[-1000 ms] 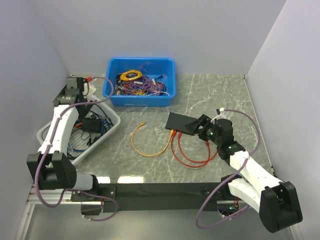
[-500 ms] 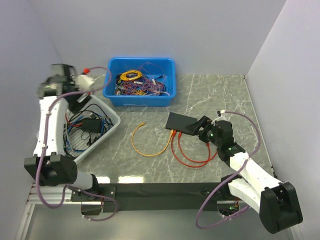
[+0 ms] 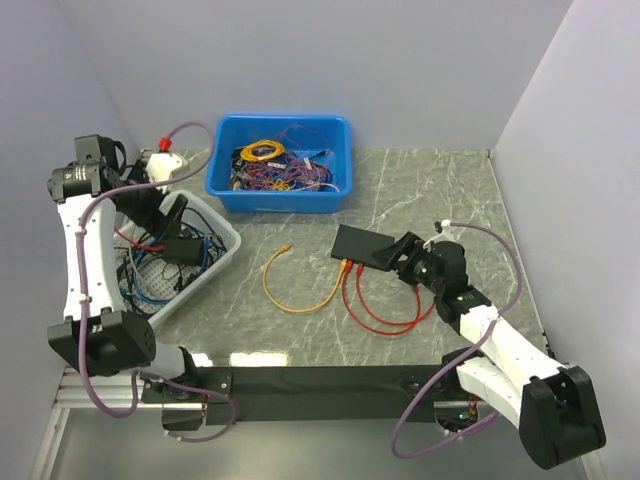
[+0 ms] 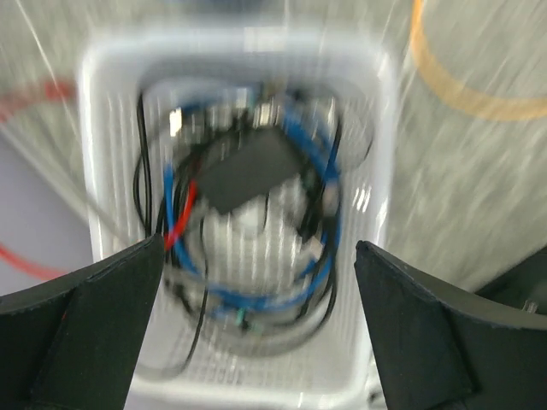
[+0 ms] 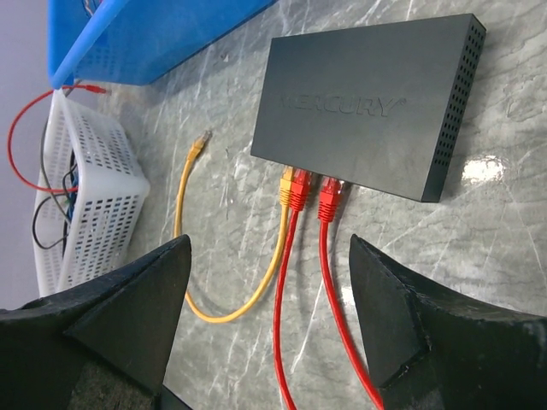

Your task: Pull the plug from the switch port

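**Top view.** The switch (image 3: 363, 246) lies flat on the marbled table (image 3: 440, 190), right of centre and in front of the blue bin (image 3: 280, 195). The right gripper (image 3: 402, 256) sits just beside its right end, fingers spread with nothing between them. A red cable (image 3: 385, 328) loops out from the switch edge that faces the arms, and a yellow cable (image 3: 300, 310) curves off to the left. The left arm (image 3: 78, 250) stands over the white basket (image 3: 228, 245), well apart from the switch.

**Left wrist view.** The picture is badly blurred. The left gripper (image 4: 258, 246) is spread wide and empty above the basket's tangle of blue and black leads.

**Right wrist view.** We count three plugs seated in the socket edge. An orange plug (image 5: 286, 178) touches a red plug (image 5: 299, 191), and a second red plug (image 5: 330, 195) sits just beside them. The right fingers frame the view, short of the plugs and touching nothing.

**Judgement.** We take the step in hand to be the approach. We cannot tell which of the three plugs is meant.

- **Grip:** The plugs are crowded, so the fingers should narrow before closing. They should straddle one plug body only and clamp the housing, not the cable.
- **Pull:** Draw straight out along the socket axis, parallel to the table.
- **Risk:** The switch looks light and nothing pins it, so we expect it may slide with the pull. A latch tab may also need pressing.
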